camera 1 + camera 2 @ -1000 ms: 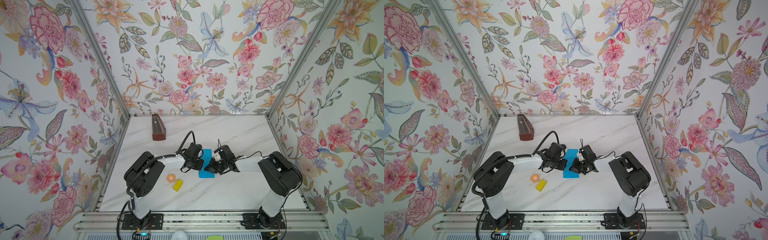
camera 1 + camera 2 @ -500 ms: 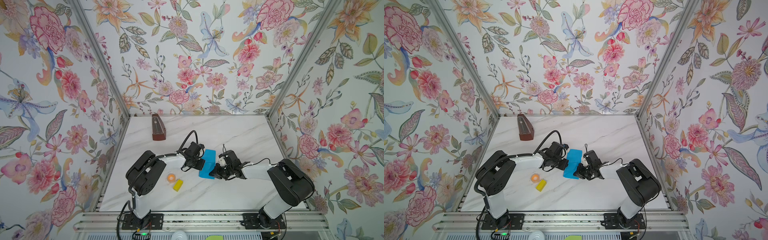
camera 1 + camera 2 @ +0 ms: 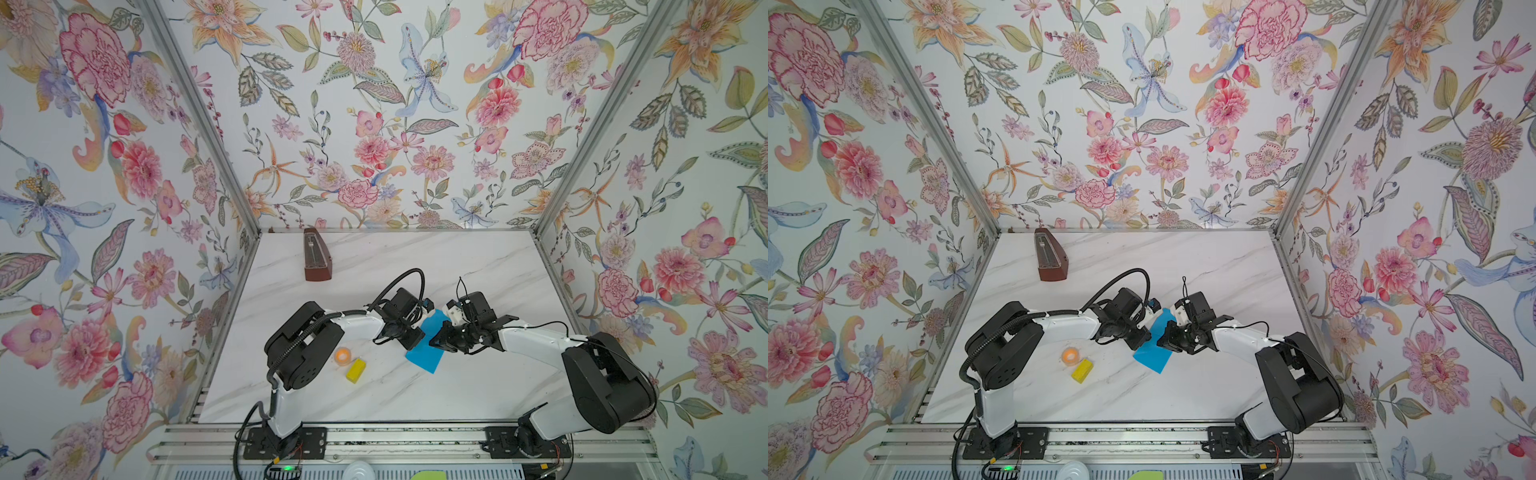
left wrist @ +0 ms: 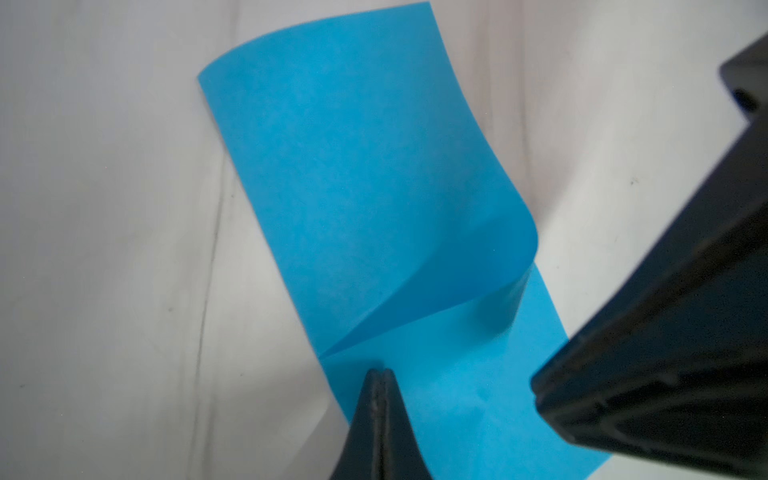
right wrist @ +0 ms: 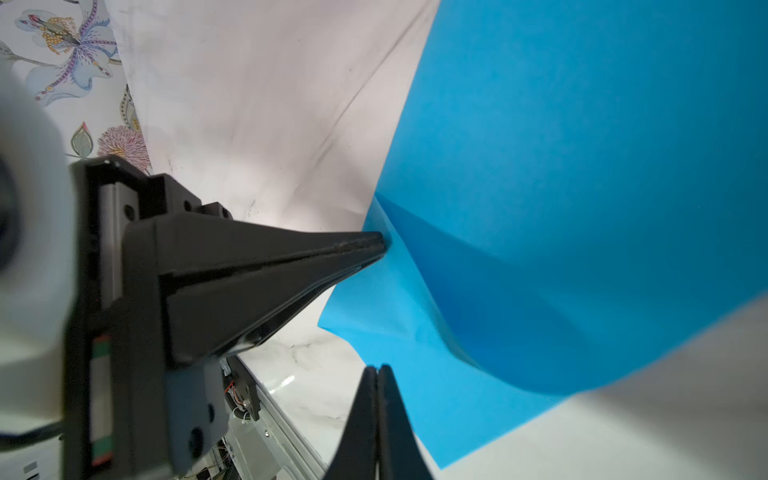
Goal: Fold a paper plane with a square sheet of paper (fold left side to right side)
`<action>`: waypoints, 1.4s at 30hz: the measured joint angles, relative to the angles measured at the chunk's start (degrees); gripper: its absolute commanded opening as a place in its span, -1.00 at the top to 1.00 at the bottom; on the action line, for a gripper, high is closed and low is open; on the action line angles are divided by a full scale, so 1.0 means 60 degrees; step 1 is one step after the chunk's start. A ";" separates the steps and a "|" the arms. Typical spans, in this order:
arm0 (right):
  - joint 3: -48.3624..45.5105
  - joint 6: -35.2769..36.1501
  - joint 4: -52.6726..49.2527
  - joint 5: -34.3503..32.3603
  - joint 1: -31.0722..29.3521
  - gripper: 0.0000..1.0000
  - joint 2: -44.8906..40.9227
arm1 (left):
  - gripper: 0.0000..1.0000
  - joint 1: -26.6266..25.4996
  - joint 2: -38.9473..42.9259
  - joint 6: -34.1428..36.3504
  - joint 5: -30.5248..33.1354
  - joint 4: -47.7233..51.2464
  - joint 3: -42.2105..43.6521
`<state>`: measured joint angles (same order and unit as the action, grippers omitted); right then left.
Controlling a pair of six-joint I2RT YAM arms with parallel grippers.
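Tabletop point(image 3: 415, 257) of marble, floral walls point(image 3: 374, 124), blue paper point(image 3: 424, 358)

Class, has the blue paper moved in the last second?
Yes. The paper has slid right and toward the front edge, farther from the yellow block, which has stayed put.

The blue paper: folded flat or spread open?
Partly folded: the blue paper has one flap curled over its lower layer, the bend rounded, not creased flat.

I see no words, numbers, labels or signs that I can read on anything here, big or small.
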<state>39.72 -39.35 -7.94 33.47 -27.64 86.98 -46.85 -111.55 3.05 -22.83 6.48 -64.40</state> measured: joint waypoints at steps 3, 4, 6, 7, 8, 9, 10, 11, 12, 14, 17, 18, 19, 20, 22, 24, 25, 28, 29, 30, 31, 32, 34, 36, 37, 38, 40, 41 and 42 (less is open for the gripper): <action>0.0255 0.0299 -0.0127 0.0233 0.0007 0.88 0.0470 | 1.00 0.0000 -0.0018 0.0215 -0.0146 0.0004 0.0000; 0.0324 0.0390 -0.0168 0.0306 0.0007 0.88 0.0637 | 1.00 0.0000 -0.0018 0.0277 -0.0164 0.0004 0.0000; 0.0404 0.0539 -0.0222 0.0415 0.0007 0.88 0.0914 | 1.00 0.0000 -0.0018 0.0324 -0.0168 0.0004 0.0000; 0.0437 0.0612 -0.0259 0.0466 0.0007 0.88 0.1056 | 1.00 0.0000 -0.0018 0.0350 -0.0168 0.0004 0.0000; 0.0455 0.0678 -0.0288 0.0517 0.0007 0.88 0.1188 | 1.00 0.0000 -0.0018 0.0357 -0.0164 0.0004 0.0000; 0.0474 0.0732 -0.0324 0.0535 0.0007 0.88 0.1279 | 1.00 0.0000 -0.0018 0.0368 -0.0168 0.0004 0.0000; 0.0488 0.0776 -0.0350 0.0535 0.0007 0.88 0.1341 | 1.00 0.0000 -0.0018 0.0382 -0.0168 0.0004 0.0000; 0.0517 0.0834 -0.0393 0.0532 0.0007 0.88 0.1428 | 1.00 0.0000 -0.0018 0.0393 -0.0164 0.0004 0.0000; 0.0554 0.0896 -0.0448 0.0525 0.0007 0.88 0.1504 | 1.00 0.0000 -0.0018 0.0423 -0.0164 0.0000 0.0000; 0.0583 0.1013 -0.0499 0.0543 0.0011 0.89 0.1625 | 1.00 0.0000 -0.0018 0.0466 -0.0164 0.0004 0.0000; 0.0645 0.1144 -0.0579 0.0586 0.0055 0.89 0.1694 | 1.00 0.0000 -0.0018 0.0535 -0.0160 0.0011 -0.0007; 0.0645 0.1173 -0.0579 0.0619 0.0058 0.89 0.1719 | 1.00 0.0000 -0.0018 0.0550 -0.0160 0.0018 -0.0015; 0.0645 0.1177 -0.0576 0.0659 0.0069 0.90 0.1745 | 1.00 0.0000 -0.0022 0.0568 -0.0157 0.0047 -0.0033; 0.0645 0.1180 -0.0572 0.0696 0.0076 0.90 0.1759 | 1.00 0.0000 -0.0029 0.0586 -0.0153 0.0055 -0.0044; 0.0645 0.1169 -0.0557 0.0736 0.0073 0.90 0.1774 | 1.00 0.0000 -0.0029 0.0601 -0.0127 0.0066 -0.0051; 0.0619 0.1115 -0.0481 0.0765 0.0011 0.91 0.1774 | 1.00 0.0000 -0.0029 0.0597 -0.0106 0.0080 -0.0066; 0.0597 0.1024 -0.0397 0.0780 -0.0047 0.91 0.1774 | 1.00 0.0004 -0.0029 0.0594 -0.0076 0.0084 -0.0069; 0.0437 0.0576 0.0051 0.0827 -0.0266 0.96 0.1774 | 0.96 0.0091 -0.0007 0.0514 -0.0033 0.0080 -0.0069; 0.0361 0.0364 0.0262 0.0852 -0.0339 0.96 0.1774 | 0.94 0.0120 0.0007 0.0426 -0.0058 0.0102 -0.0069; 0.0259 0.0102 0.0546 0.0863 -0.0397 0.97 0.1770 | 0.93 0.0168 0.0040 0.0288 -0.0066 0.0175 -0.0066; 0.0186 -0.0146 0.0761 0.0878 -0.0455 0.97 0.1770 | 0.92 0.0226 0.0087 0.0149 -0.0044 0.0266 -0.0062; 0.0127 -0.0368 0.0958 0.0874 -0.0528 0.97 0.1770 | 0.92 0.0288 0.0135 0.0011 0.0018 0.0350 -0.0062; 0.0026 -0.0867 0.1370 0.0816 -0.0725 0.97 0.1770 | 0.91 0.0382 0.0280 -0.0379 0.0164 0.0619 -0.0062; -0.0040 -0.1191 0.1628 0.0765 -0.0871 0.97 0.1770 | 0.91 0.0401 0.0484 -0.0787 0.0350 0.0863 -0.0062; -0.0073 -0.1351 0.1738 0.0743 -0.0911 0.97 0.1770 | 0.91 0.0382 0.0597 -0.1031 0.0430 0.0973 -0.0062; -0.0095 -0.1464 0.1818 0.0732 -0.0936 0.97 0.1770 | 0.92 0.0335 0.0725 -0.1235 0.0517 0.1067 -0.0058; -0.0146 -0.1676 0.1967 0.0710 -0.0962 0.97 0.1770 | 0.92 0.0193 0.1035 -0.1792 0.0707 0.1180 0.0047; -0.0153 -0.1749 0.2007 0.0710 -0.0962 0.97 0.1770 | 0.92 0.0124 0.1195 -0.2098 0.0801 0.1202 0.0157; -0.0164 -0.1807 0.2036 0.0710 -0.0962 0.97 0.1774 | 0.93 0.0066 0.1366 -0.2397 0.0867 0.1202 0.0313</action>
<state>38.74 -50.19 4.27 37.74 -33.41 97.62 -46.46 -103.35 -11.33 -17.63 13.69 -62.52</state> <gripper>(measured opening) 0.047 0.048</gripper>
